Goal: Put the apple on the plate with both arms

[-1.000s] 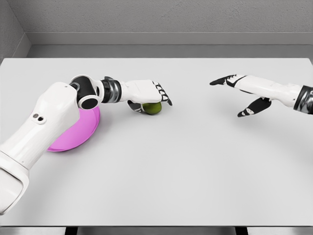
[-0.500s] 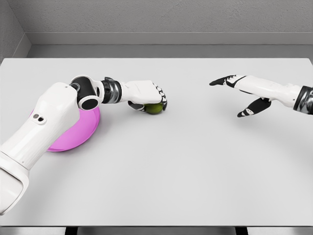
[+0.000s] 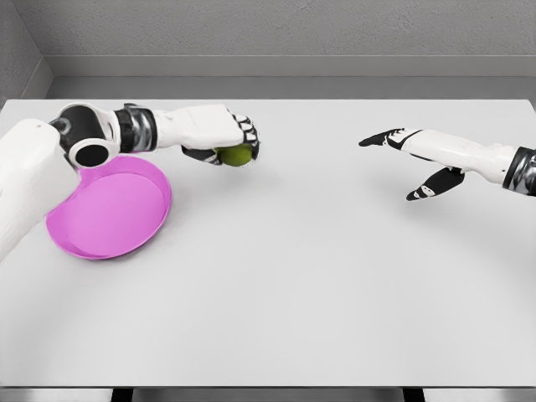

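A green apple (image 3: 235, 155) is held above the table in my left hand (image 3: 226, 138), whose fingers are curled over its top and sides. The apple hangs a little to the right of and beyond the magenta plate (image 3: 109, 213), which lies on the white table at the left. My left arm reaches in from the left edge, above the plate's far rim. Far to the right, my right hand (image 3: 410, 163) hovers over the table with fingers spread and nothing in it.
The white table (image 3: 301, 276) stretches from edge to edge, with a grey wall behind it. Nothing else lies on it besides the plate.
My left hand closed on the apple and lifted it off the table, moving up and to the left toward the plate. The left arm has swung away, uncovering the plate. The right arm has stayed still.
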